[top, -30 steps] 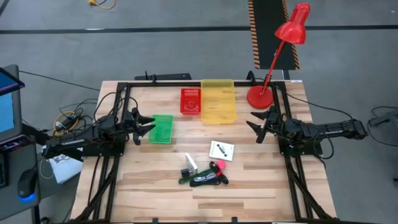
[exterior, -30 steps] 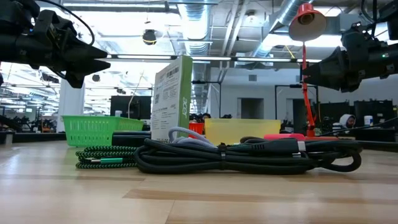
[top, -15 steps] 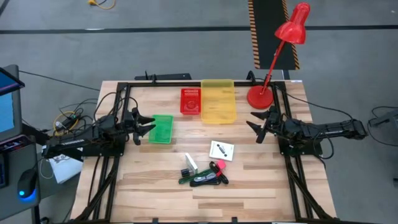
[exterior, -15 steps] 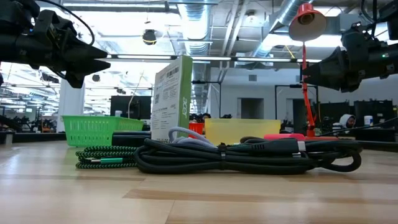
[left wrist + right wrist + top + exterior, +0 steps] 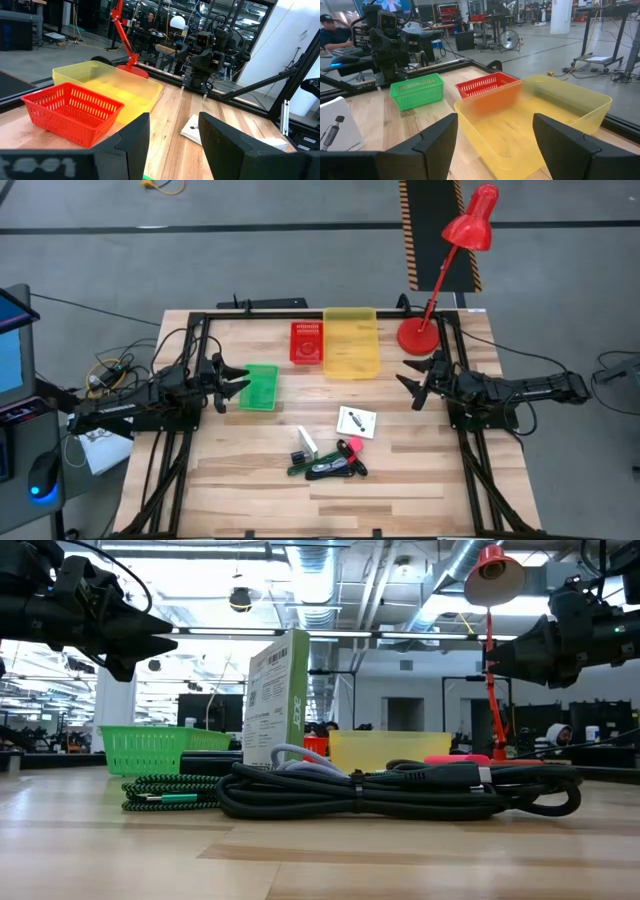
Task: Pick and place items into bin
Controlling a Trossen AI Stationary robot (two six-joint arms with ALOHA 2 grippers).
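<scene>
While my left gripper [image 5: 243, 383] hangs open above the green basket [image 5: 260, 387] and my right gripper [image 5: 407, 382] waits open too, the items — packet [image 5: 357, 422], cable [image 5: 335, 468] — lie mid-table.

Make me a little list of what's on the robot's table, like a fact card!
bins: green basket, red basket, yellow bin
items waiting: white packet, white-and-green box, pink-tipped piece, black cable, all on the wooden table, none in a bin
left gripper: open, empty, above the green basket's edge
right gripper: open, empty, near the red lamp
</scene>
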